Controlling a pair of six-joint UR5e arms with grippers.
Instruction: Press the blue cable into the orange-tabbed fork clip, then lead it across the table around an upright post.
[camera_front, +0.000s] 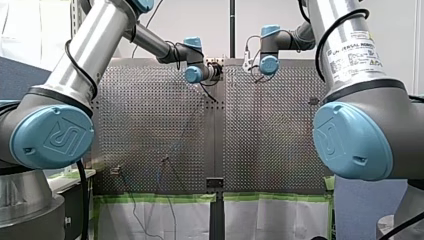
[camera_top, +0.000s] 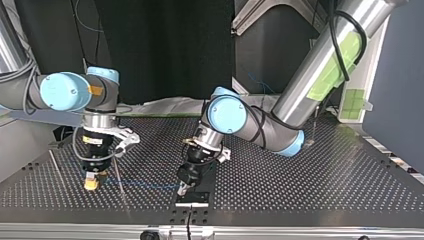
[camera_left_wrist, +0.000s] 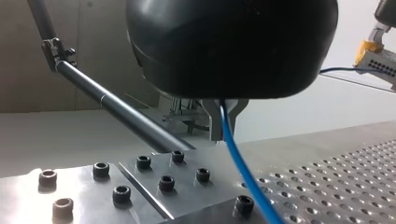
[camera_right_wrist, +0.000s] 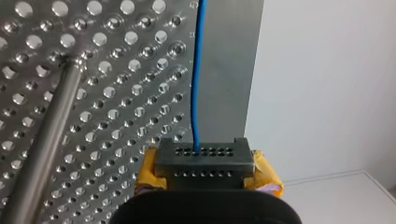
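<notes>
My left gripper (camera_top: 184, 189) has its metal fingers closed on the blue cable (camera_top: 145, 184), low over a bolted plate (camera_left_wrist: 154, 186) at the table's (camera_top: 300, 180) near edge in the top view. My right gripper (camera_top: 95, 184), with yellow pads, pinches the same cable farther along, toward that view's left. Held at two points, the line runs nearly straight and just above the holes. I judge this keeps it taut enough to steer instead of letting it sag or snag.

A thin upright post (camera_top: 119, 177) stands between my two grippers, just beside the right one, with the cable passing close by it. I cannot tell whether they touch. I cannot make out the orange-tabbed clip in any view, so I cannot say whether the pressing is done.

Both grippers work close to the table's edge; the right wrist view shows the cable running alongside it. That leaves little margin on that side. The room I would count on is inward, over the perforated surface toward the arms' bases.
</notes>
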